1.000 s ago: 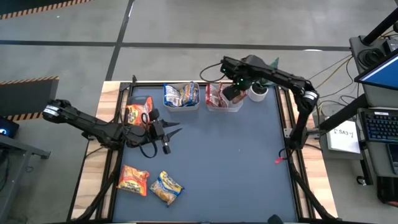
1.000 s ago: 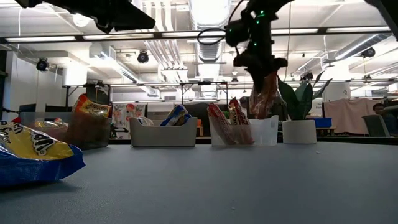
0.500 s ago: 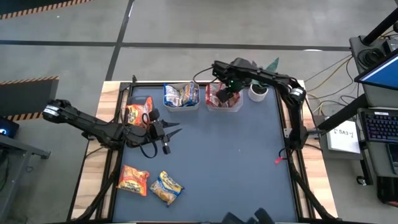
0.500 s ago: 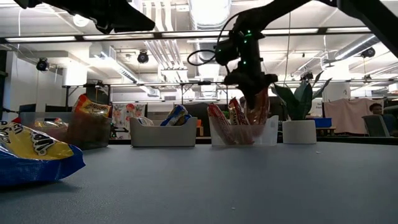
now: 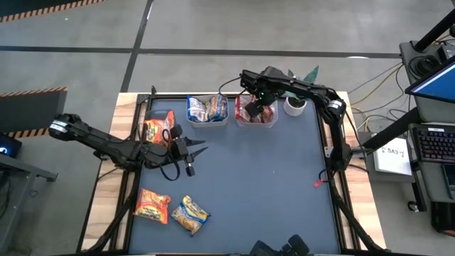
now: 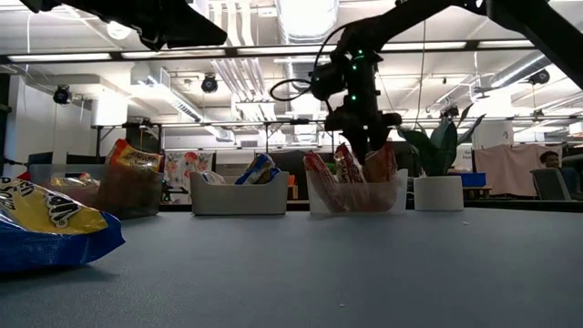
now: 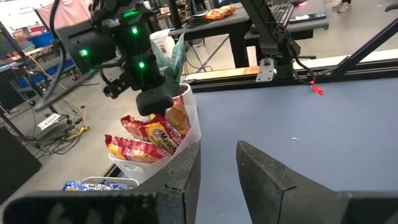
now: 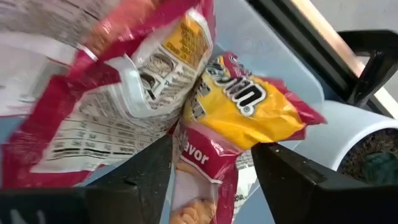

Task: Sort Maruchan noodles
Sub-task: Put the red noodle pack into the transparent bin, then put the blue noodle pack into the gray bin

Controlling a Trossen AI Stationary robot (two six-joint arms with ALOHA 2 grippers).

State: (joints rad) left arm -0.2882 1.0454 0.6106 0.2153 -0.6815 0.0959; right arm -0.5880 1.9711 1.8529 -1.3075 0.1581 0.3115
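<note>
While the right gripper (image 5: pixel 257 108) hangs over the red-packet tub (image 5: pixel 257 119) at the table's far edge, we see its fingers parted with a red-and-yellow noodle packet (image 8: pixel 249 109) lying between them, and we cannot tell whether they touch it. We count three tubs: that one, the middle tub (image 5: pixel 207 117) with blue-and-yellow packets, and a left tub (image 6: pixel 127 191) under an orange packet (image 5: pixel 156 129). Two more packets lie loose near the front: an orange one (image 5: pixel 153 205) and a yellow-blue one (image 5: pixel 190 214). How many packets sit in each tub is hard to make out. The left gripper (image 5: pixel 190 159) waits mid-table, its fingers a narrow gap apart and empty. A white plant pot (image 5: pixel 295 106) stands beside the red-packet tub.
</note>
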